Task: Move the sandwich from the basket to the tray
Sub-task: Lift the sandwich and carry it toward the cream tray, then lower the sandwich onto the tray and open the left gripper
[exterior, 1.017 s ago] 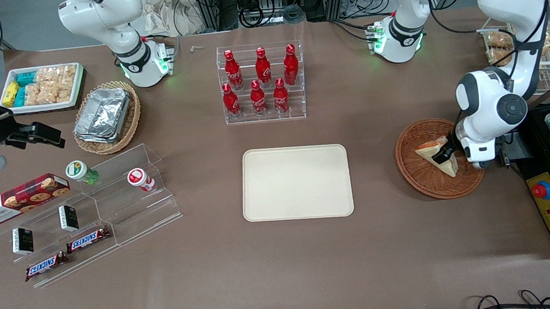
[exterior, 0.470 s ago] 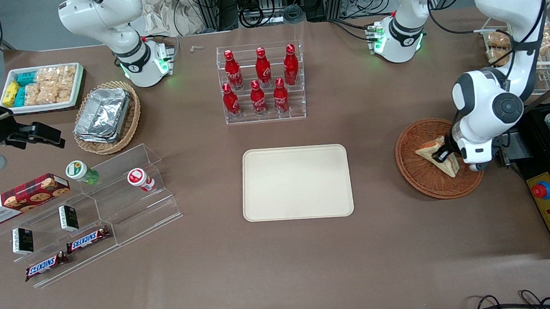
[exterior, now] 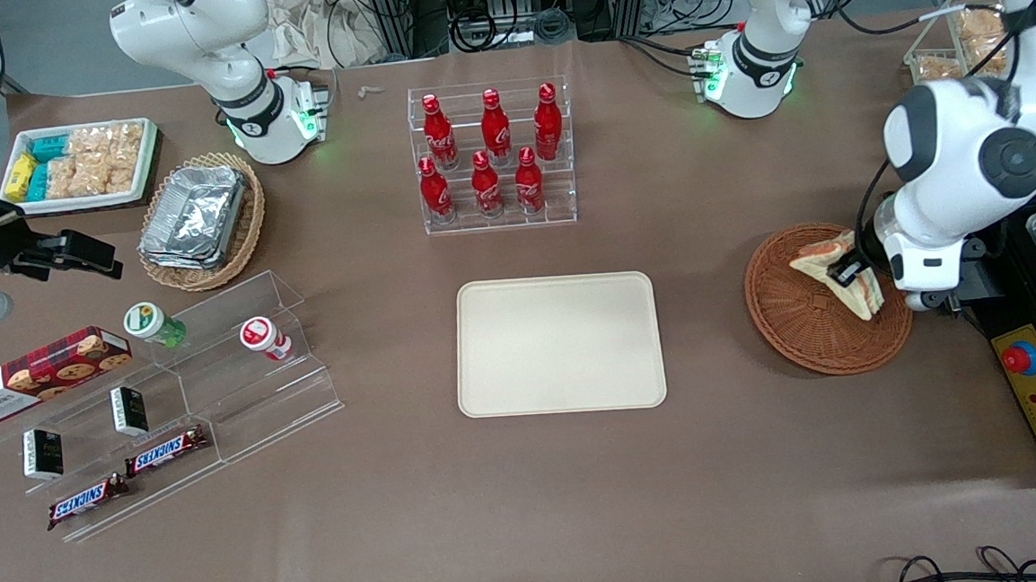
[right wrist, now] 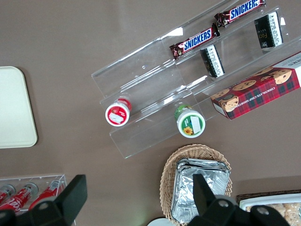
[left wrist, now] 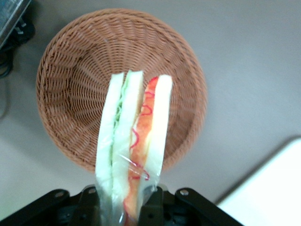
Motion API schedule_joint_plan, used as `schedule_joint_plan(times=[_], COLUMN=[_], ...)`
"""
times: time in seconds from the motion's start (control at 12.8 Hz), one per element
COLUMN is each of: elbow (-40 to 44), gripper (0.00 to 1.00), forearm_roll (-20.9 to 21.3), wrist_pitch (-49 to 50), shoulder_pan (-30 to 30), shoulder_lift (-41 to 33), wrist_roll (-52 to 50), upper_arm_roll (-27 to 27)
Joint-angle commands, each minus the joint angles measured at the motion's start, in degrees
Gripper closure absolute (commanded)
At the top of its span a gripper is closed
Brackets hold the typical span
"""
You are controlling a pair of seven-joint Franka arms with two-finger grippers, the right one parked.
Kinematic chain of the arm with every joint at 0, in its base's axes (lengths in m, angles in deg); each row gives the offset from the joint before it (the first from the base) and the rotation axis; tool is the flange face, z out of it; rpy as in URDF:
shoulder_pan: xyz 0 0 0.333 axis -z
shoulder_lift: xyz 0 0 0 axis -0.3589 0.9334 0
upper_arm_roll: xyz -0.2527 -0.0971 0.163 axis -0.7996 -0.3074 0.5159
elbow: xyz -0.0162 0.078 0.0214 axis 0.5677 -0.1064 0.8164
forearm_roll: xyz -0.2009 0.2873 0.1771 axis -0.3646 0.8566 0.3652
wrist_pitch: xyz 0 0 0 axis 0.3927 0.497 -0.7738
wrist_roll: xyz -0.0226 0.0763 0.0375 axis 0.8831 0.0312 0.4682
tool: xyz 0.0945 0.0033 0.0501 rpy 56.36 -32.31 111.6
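Wicker basket [left wrist: 66, 94] | pincer [left wrist: 123, 207] clamped on sandwich [left wrist: 134, 136] above it

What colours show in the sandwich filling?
Red and green, between white bread slices on the sandwich held by the gripper; clearest in the left wrist view.

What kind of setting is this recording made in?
Probably a robotics lab staged as a snack shop: cola bottles in a clear rack, Snickers bars on acrylic shelving. The gripper holds the sandwich above the basket; the tray waits.
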Motion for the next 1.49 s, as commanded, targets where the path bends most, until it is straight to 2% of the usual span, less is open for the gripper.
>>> schedule_joint_plan(times=[0.0,0.23,0.63,0.94,1.1,1.41], elbow=[6.9,9.0,9.6,10.0,10.3,13.9], gripper=[1.00,1.00,1.00,1.00,1.00,1.00], forearm_roll=[0.7,1.1,1.7,2.8,7.5,10.1], wrist_pitch=[7.4,11.4,6.3,-2.9,-7.3,-10.8], shoulder_pan=[0.0,0.0,1.7,6.1,8.7,10.8], shoulder_lift=[0.6,0.6,4.0,10.1,14.7,25.2], wrist_roll=[1.2,10.1,8.9,7.3,6.3,3.8], upper_arm_roll=[-3.4,-9.1,-19.3,-20.1,-20.1,-20.0])
